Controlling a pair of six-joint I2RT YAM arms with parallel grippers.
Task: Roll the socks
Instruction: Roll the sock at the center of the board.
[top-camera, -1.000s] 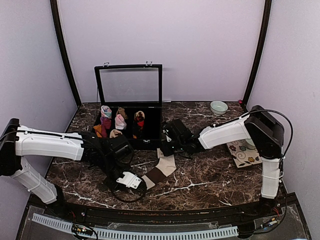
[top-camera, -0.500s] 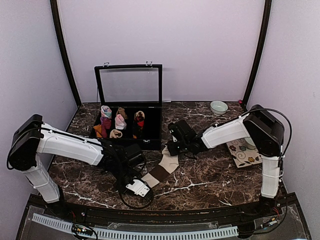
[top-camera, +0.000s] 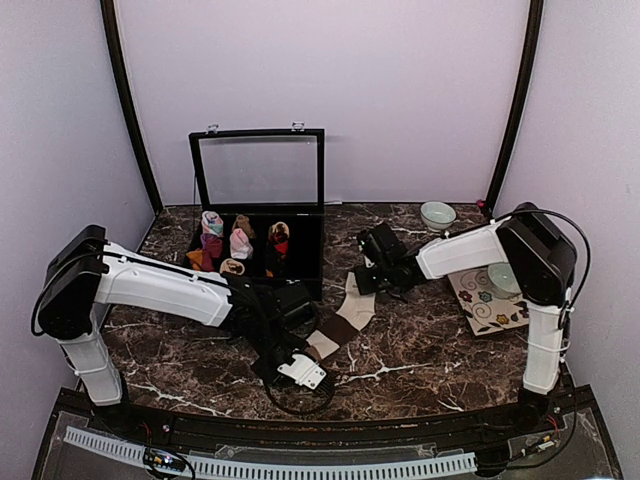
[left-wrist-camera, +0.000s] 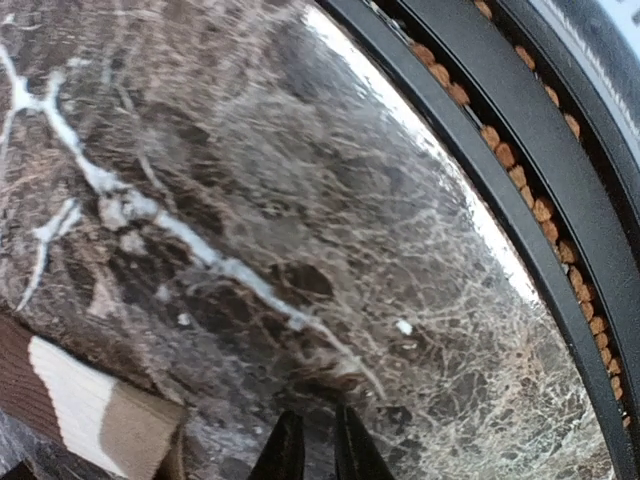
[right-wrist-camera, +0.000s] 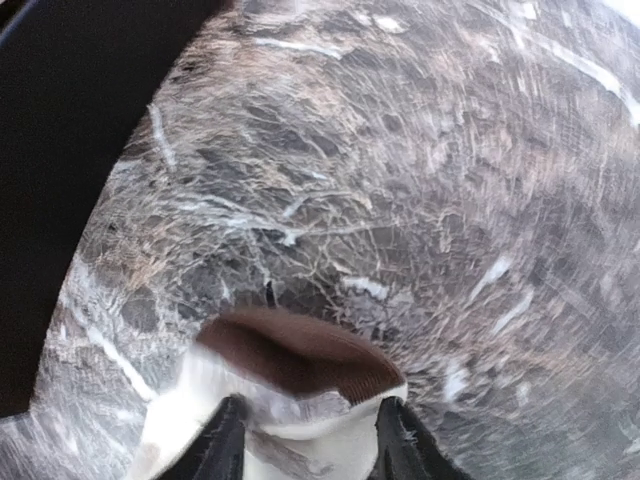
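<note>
My right pincer (right-wrist-camera: 310, 445) pinches the far end of the cream sock (top-camera: 340, 322). It lies slantwise on the worktop (top-camera: 430, 350), its near end just beside my left pincer (left-wrist-camera: 317, 455), which is almost pressed together and empty.

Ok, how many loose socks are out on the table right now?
1 in view: a cream and brown sock on the marble table, its far end gripped in the right claw. A second could be hidden under it.

Sock (top-camera: 350, 312) cream, tan toe tip and brown middle band; table (top-camera: 420, 350) dark brown marble, white-veined; box (top-camera: 300, 272) black; mat (top-camera: 478, 306) cream, floral swirls.
</note>
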